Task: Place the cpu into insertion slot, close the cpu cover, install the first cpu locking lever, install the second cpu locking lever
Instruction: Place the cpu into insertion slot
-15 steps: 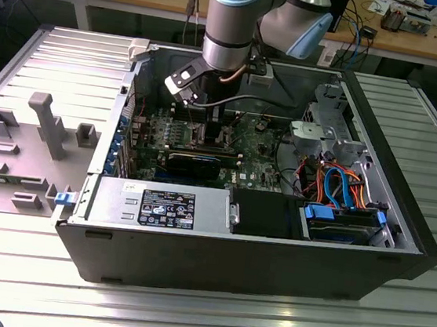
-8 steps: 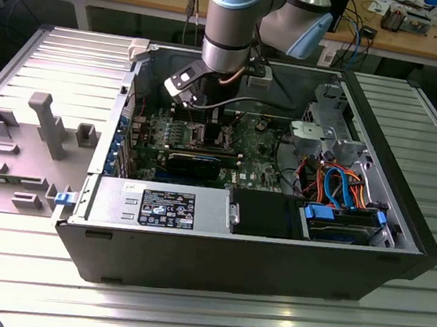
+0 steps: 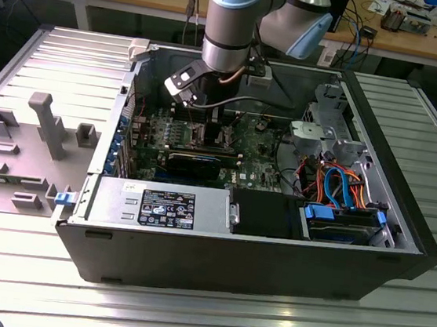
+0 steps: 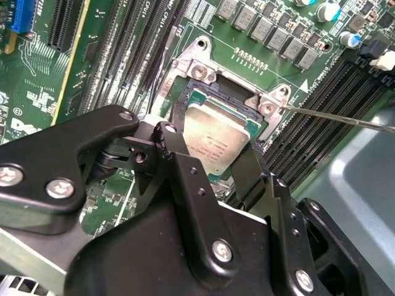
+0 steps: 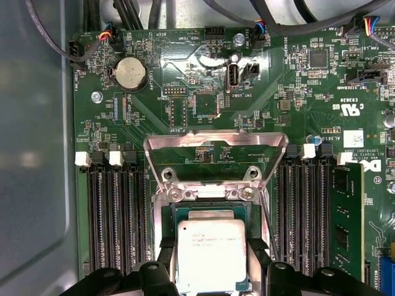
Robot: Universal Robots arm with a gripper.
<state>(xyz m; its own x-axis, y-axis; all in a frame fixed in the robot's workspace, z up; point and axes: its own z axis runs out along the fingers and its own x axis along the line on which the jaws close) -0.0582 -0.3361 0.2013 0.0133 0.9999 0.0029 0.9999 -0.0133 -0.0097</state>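
Where the claw sits: deep inside the open computer case [image 3: 231, 263], the claw [image 5: 213, 250] hangs low over the socket at the end of the single arm [image 3: 233, 23].
Claw state: wide, with its two black fingers [image 4: 179, 154] pressed to opposite edges of the cpu, holding it.
Cpu: one [image 5: 212, 243], silver top up and level over the insertion slot [image 5: 207, 208]; whether it is fully seated I cannot tell.
Cpu cover: one [image 5: 216, 137], swung open and standing up from the hinge side of the socket, the board visible through its cut-out middle.
Locking levers: two thin metal rods [image 4: 345, 118], one of them angled away from a socket corner and passing over the memory slots.
Memory slots: a bank of long black slots [image 5: 117, 216] on each flank of the socket; one green memory module [image 5: 347, 216] stands in an outer slot.
Coin cell: one [image 5: 131, 73], on the board beyond the cover.
Case contents: one green motherboard [image 5: 179, 55], one long black card [image 3: 195, 161], one silver power supply [image 3: 116, 199], and one drive bay with blue and orange cables [image 3: 342, 185].
Worktop: ribbed metal [image 3: 185, 317] carrying the case; on the exterior view's left lies one grey fixture plate [image 3: 16, 140] with raised blocks.
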